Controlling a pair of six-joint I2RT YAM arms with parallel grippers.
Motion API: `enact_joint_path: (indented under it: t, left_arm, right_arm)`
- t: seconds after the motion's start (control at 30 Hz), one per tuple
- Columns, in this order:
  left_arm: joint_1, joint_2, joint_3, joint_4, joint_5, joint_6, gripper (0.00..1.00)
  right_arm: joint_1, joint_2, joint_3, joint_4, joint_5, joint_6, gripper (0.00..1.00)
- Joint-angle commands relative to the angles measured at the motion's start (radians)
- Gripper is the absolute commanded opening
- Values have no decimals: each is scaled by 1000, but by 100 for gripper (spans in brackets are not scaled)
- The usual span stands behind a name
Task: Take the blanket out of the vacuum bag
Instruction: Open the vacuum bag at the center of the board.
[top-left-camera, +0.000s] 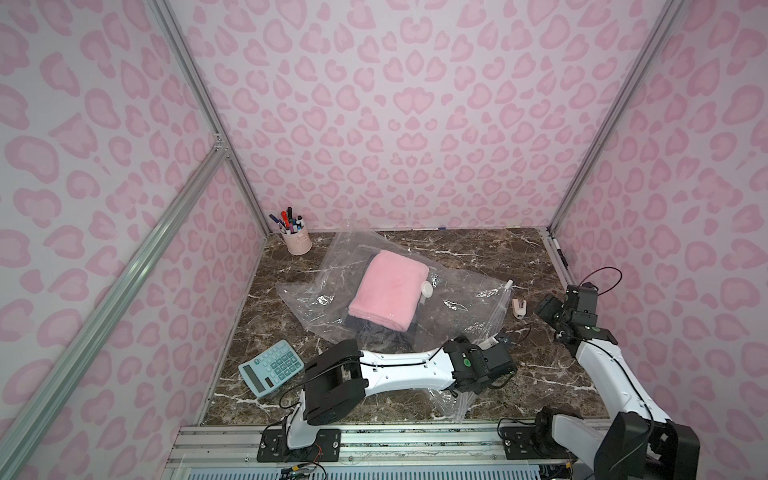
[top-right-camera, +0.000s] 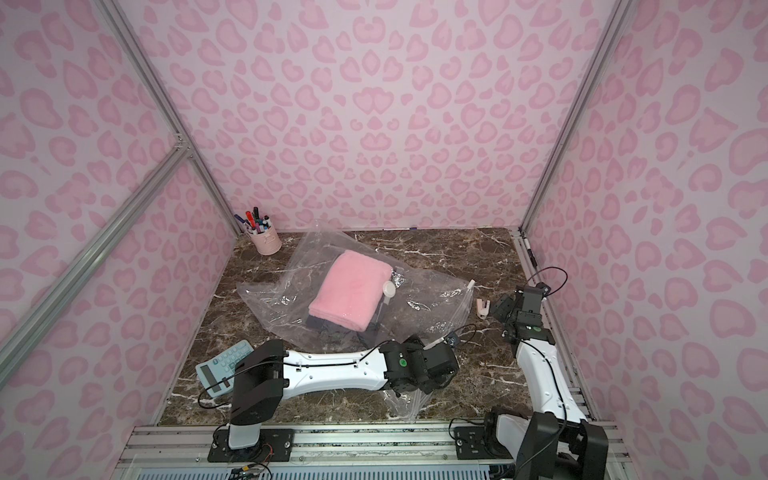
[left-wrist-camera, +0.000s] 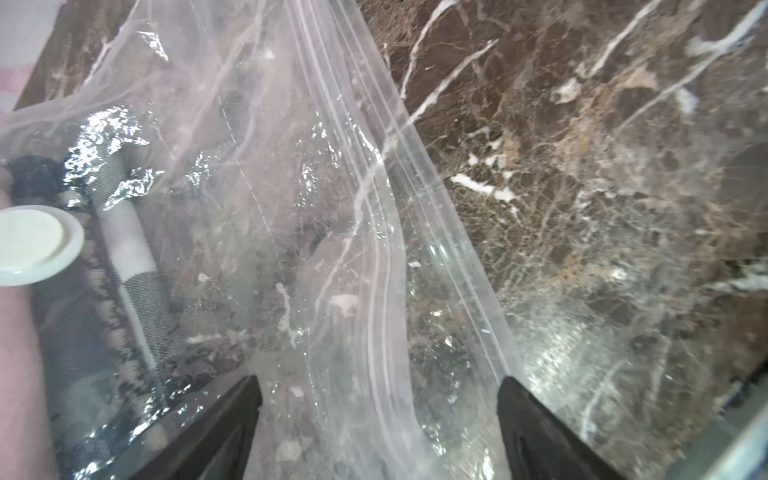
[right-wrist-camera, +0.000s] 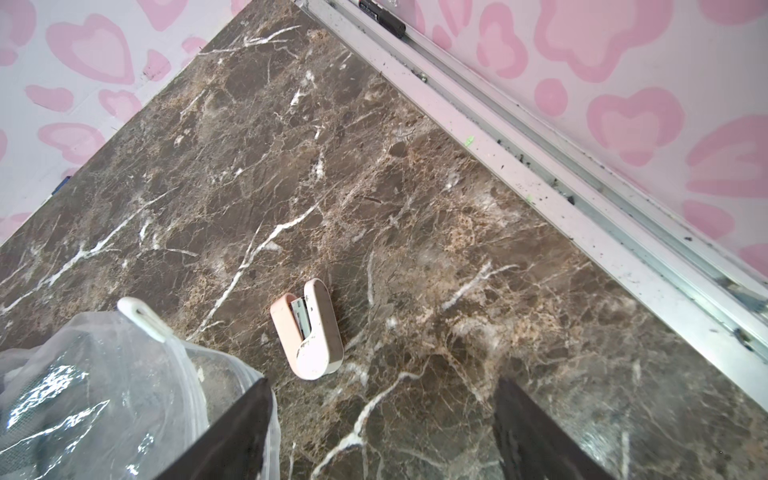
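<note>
Brown marble-patterned counter (top-left-camera: 457, 257): smooth. Nothing pins the bag, so a one-sided pull would likely drag it whole.
Large crinkly transparent plastic vacuum bag (top-left-camera: 309, 291): lies mid-counter with its zip-seal edge (left-wrist-camera: 415, 208) along the right side. Whether it is sealed cannot be told. The film looks slippery, so a shallow pinch may slide off.
Folded pink fleece blanket (top-left-camera: 388, 291): inside the bag at centre, well apart from the zip edge. It may bunch at the mouth.
Left gripper (left-wrist-camera: 379, 384): jaws apart and empty, straddling the zip edge at its near end. Closing here may clamp both layers together.
Right gripper (right-wrist-camera: 384, 386): jaws apart and empty, over bare counter at right.
Pale pink plastic stapler (right-wrist-camera: 309, 332): just beside the bag's far-right corner, where a sweep could knock it.
White slider clip (right-wrist-camera: 141, 318): on that corner, and it may snag.
</note>
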Motion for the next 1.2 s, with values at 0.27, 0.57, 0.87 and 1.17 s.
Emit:
enact_joint_path:
  t: [0.27, 0.57, 0.87, 1.17]
  left_arm:
    - [3, 112, 66, -55, -173, 21, 71]
    - [32, 24, 40, -44, -320, -37, 3]
    - [98, -291, -48, 132, -333, 37, 4]
    - [137, -405, -50, 181, -471, 133, 4]
  right_arm:
    - [-3, 167, 31, 48, -141, -69, 83]
    - [21, 297, 36, 90, -139, -116, 82]
    - [117, 387, 130, 88, -99, -128, 82]
    - [137, 599, 227, 86, -53, -152, 66]
